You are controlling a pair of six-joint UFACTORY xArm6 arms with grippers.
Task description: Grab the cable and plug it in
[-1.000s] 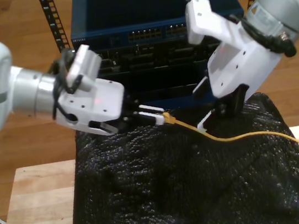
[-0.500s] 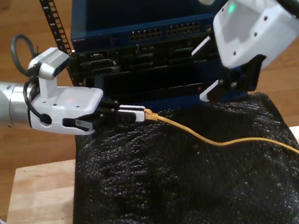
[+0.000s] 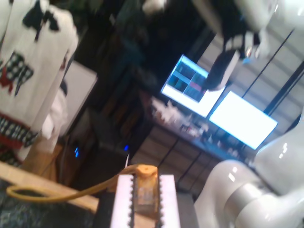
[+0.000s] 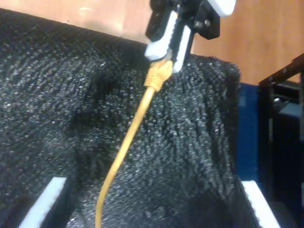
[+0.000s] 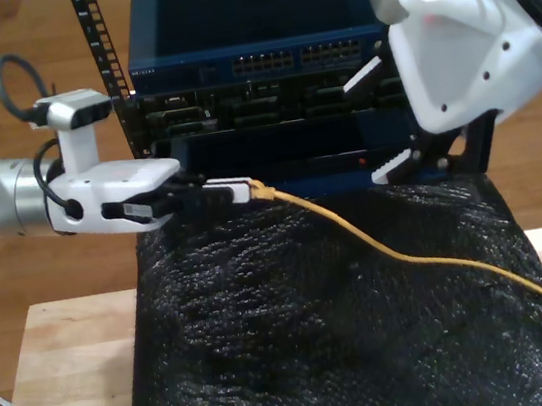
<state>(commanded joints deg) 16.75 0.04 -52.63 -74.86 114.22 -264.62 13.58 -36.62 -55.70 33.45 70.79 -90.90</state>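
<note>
The yellow-orange cable (image 5: 410, 259) runs across the black cloth from the exterior view's lower right up to its plug (image 5: 261, 192). My first gripper (image 5: 234, 188), reaching in level from the exterior view's left, is shut on the plug end just in front of the blue rack. In the first wrist view the plug (image 3: 145, 183) sits between the white fingers (image 3: 122, 202) and the cable (image 3: 57, 194) trails away. My second gripper (image 5: 377, 119) hangs open high at the exterior view's right, clear of the cable. Its wrist view looks down on the cable (image 4: 123, 152) and on my first gripper (image 4: 168, 40).
A blue network rack (image 5: 256, 23) with rows of ports stands behind the cloth. The black bubbly cloth (image 5: 300, 340) covers most of the wooden table (image 5: 64, 383). A black perforated rail (image 5: 94, 36) rises at the rack's side on the exterior view's left.
My first gripper has lifted, levelled out and drawn toward the exterior view's left with the plug in it. My second gripper has risen off the cable toward the exterior view's upper right.
</note>
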